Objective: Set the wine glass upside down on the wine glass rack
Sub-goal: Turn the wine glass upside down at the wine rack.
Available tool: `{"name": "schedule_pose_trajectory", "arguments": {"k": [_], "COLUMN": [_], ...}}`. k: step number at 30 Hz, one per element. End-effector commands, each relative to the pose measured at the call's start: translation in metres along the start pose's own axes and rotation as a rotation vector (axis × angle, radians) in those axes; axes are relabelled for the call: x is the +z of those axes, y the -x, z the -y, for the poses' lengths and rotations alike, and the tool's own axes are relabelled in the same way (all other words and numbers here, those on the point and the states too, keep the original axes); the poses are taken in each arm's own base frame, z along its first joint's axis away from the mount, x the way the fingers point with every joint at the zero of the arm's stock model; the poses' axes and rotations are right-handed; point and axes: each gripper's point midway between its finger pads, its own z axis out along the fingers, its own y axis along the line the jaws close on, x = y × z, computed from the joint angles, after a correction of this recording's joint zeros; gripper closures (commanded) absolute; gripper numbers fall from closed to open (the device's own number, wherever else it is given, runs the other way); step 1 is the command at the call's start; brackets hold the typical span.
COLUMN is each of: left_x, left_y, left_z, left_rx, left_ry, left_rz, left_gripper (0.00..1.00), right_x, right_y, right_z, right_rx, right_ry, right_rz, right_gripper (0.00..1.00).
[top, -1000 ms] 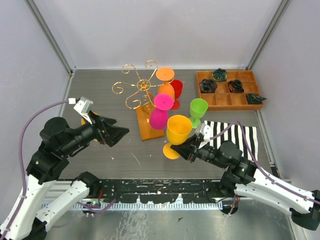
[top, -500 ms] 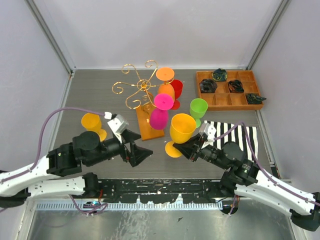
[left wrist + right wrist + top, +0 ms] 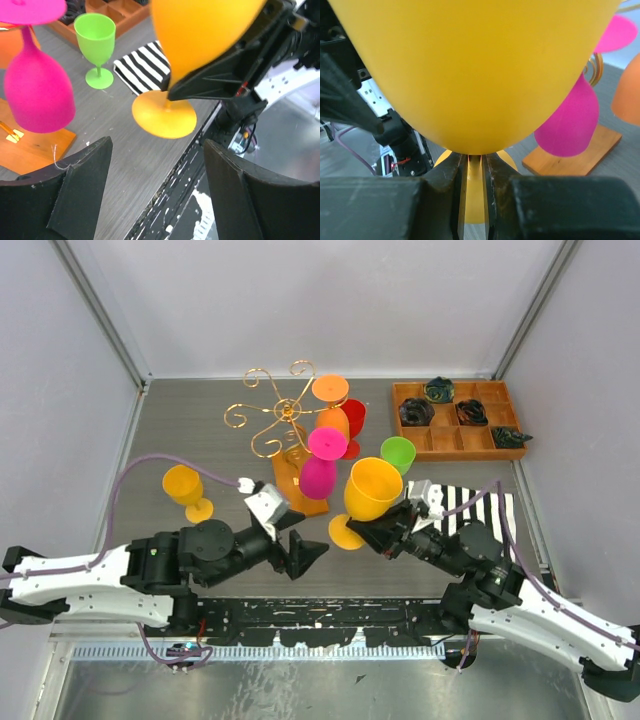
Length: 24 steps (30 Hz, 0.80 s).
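My right gripper [image 3: 378,530] is shut on the stem of a yellow-orange wine glass [image 3: 372,488], held tilted above the table, foot toward the near edge. In the right wrist view the fingers [image 3: 451,172] pinch the stem under the bowl [image 3: 470,65]. My left gripper [image 3: 306,546] is open and empty, just left of the glass's foot [image 3: 164,112]; its jaws [image 3: 157,150] stand wide apart. The gold wire rack [image 3: 280,412] on its wooden base [image 3: 292,498] carries an upside-down pink glass [image 3: 320,468] and an orange one [image 3: 333,412]; a red one [image 3: 354,422] stands upright on the table beside it.
A green glass [image 3: 397,455] stands upright right of the rack. Another yellow-orange glass [image 3: 185,490] stands at the left. A striped cloth [image 3: 475,505] lies under my right arm. A compartmented wooden tray [image 3: 455,445] with dark items sits at the back right.
My left arm has swung from the left side to the table's middle, its open gripper now beside the held glass's foot. My right gripper has lifted the glass slightly.
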Motion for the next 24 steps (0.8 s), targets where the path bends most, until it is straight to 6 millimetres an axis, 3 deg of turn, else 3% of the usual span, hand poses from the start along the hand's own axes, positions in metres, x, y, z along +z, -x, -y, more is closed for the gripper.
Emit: {"name": "schedule_pose_trajectory", "arguments": {"k": [1, 6, 12, 17, 24], "left_x": [-0.011, -0.014, -0.021, -0.024, -0.023], "left_y": [0.042, 0.067, 0.101, 0.114, 0.119], "left_z": [-0.008, -0.001, 0.01, 0.013, 0.021], "left_rx": [-0.186, -0.357, -0.452, -0.485, -0.537], "left_ry": [0.051, 0.03, -0.037, -0.057, -0.105], "left_rz": [0.163, 0.248, 0.337, 0.372, 0.405], "left_gripper": [0.19, 0.27, 0.27, 0.29, 0.35], "right_x": [-0.009, -0.013, 0.001, 0.003, 0.001], "right_y": [0.065, 0.105, 0.134, 0.146, 0.148], "right_z": [-0.018, -0.024, -0.043, -0.059, -0.069], "right_rx": [-0.133, -0.355, -0.533, -0.646, -0.697], "right_ry": [0.081, 0.091, 0.17, 0.246, 0.296], "right_rz": [0.249, 0.409, 0.414, 0.451, 0.487], "right_gripper": [0.99, 0.99, 0.99, 0.99, 0.99]}}
